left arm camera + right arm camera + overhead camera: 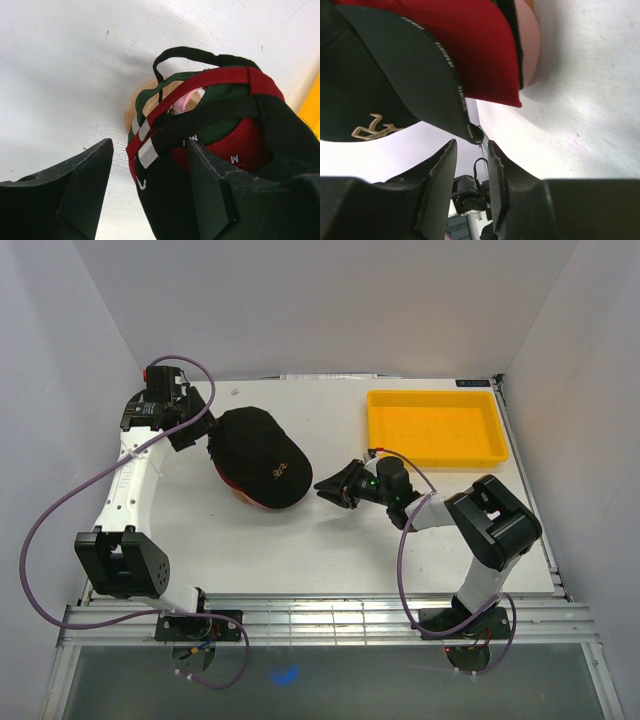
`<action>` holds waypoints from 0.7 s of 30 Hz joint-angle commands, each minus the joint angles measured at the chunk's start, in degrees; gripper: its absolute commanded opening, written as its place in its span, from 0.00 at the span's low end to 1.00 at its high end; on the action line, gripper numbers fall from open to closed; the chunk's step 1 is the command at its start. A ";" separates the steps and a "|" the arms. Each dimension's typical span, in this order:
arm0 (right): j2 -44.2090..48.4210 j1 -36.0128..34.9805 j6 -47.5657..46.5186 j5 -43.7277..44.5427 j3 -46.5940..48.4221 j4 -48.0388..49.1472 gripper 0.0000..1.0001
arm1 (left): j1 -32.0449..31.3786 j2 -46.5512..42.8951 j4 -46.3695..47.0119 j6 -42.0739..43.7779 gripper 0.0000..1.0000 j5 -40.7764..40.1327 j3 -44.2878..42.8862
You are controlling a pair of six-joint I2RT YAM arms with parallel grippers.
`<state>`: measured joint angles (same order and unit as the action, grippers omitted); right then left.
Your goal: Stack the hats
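The hats [258, 458] sit in one pile on the table [330, 560]. My right gripper [328, 486] is a little apart, just beside them. My left gripper [203, 438] is apart too, holding nothing. I think stacking is nearly done.

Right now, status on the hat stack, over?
Left gripper open behind the hats. Right gripper open, brim tip of black gold-emblem cap just off its jaws. That cap tops the stack. Nothing blocking; yellow tray apart.

Hats [262, 458]: stacked, maybe four or five; yellow tray [437, 427]: one; arms [135, 475]: two.
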<state>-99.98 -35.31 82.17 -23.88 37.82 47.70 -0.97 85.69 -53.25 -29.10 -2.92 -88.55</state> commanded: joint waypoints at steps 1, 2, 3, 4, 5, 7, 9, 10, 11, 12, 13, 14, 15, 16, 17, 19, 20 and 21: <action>1.46 0.15 0.53 1.20 -0.65 10.12 0.38 | -0.17 -1.40 0.17 0.54 0.71 0.02 0.22; 1.11 0.15 0.62 1.03 -0.56 11.00 0.40 | -0.17 -1.32 0.17 0.54 0.71 0.02 0.14; 0.59 0.15 0.71 0.68 0.31 11.70 0.40 | -0.17 -1.23 0.17 0.45 0.71 0.02 0.14; -0.64 0.15 0.80 0.50 0.76 13.19 0.43 | -0.17 -1.23 0.17 0.54 0.71 0.02 0.14; -1.17 -0.02 0.80 0.33 1.28 13.64 0.44 | -0.17 -1.05 0.17 0.45 0.71 -0.07 0.05; -2.49 -0.20 0.89 0.59 2.43 14.69 0.46 | -0.17 -0.79 0.17 0.54 0.71 -0.07 -0.13; -3.89 -0.37 1.06 0.94 3.74 14.52 0.47 | -0.17 -0.61 0.17 0.63 0.71 -0.07 -0.22; -4.34 -0.37 1.24 1.03 4.10 14.35 0.47 | -0.17 -0.61 0.17 0.54 0.71 -0.07 -0.30; -4.78 -0.46 1.41 0.94 4.27 14.52 0.47 | -0.17 -0.52 0.17 0.63 0.71 -0.07 -0.39; -5.65 -0.46 1.67 1.03 4.45 14.96 0.48 | -0.17 -0.35 0.08 0.80 0.71 -0.16 -0.39; -6.01 -0.46 1.94 1.03 4.63 15.14 0.48 | -0.17 -0.35 -0.01 0.89 0.71 -0.25 -0.48; -6.19 -0.55 1.85 0.94 4.71 14.62 0.48 | -0.17 -0.35 -0.09 0.98 0.71 -0.33 -0.48; -6.36 -0.55 1.77 0.94 4.63 14.44 0.48 | -0.17 -0.35 -0.10 1.06 0.71 -0.42 -0.39; -6.36 -0.55 1.50 1.20 3.93 14.61 0.48 | -0.17 -0.35 -0.18 1.24 0.71 -0.60 -0.39; -6.45 -0.55 1.50 1.55 3.66 15.22 0.49 | -0.17 -0.35 -0.27 1.24 0.71 -0.60 -0.39; -7.15 -0.55 1.50 1.38 3.57 15.66 0.49 | -0.17 -0.35 -0.18 1.33 0.71 -0.69 -0.39; -7.42 -0.64 1.94 1.38 3.49 16.19 0.49 | -0.17 -0.35 -0.36 1.33 0.71 -0.60 -0.48; -8.03 -0.64 2.38 1.47 3.31 18.19 0.49 | -0.17 -0.26 -0.36 1.33 0.71 -0.68 -0.57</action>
<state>-106.67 -35.51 83.96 -23.05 40.82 59.68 -0.97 85.78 -53.10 -28.58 -2.96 -88.55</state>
